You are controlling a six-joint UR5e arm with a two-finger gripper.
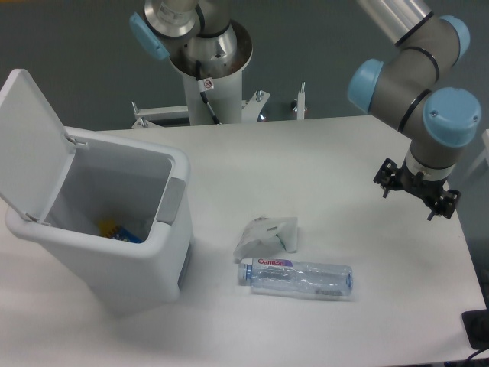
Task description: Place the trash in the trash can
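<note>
The trash can [164, 252], a large white bin with a grey tab on its front rim, stands at the left of the table with its flip lid [30, 138] swung open. The crumpled whitish wrapper [266, 235] lies on the table right of the bin. The crushed clear bottle [299, 277] with a white-and-purple label lies on its side just in front of the wrapper. My gripper [418, 197] hangs above the table's right side, far right of both pieces, pointing down. Its jaws stand spread and hold nothing.
A blue and yellow item [116, 231] lies inside the bin. The arm's base column [210, 69] stands at the table's back edge with metal brackets [299, 103] beside it. A dark object [477, 329] sits at the front right corner.
</note>
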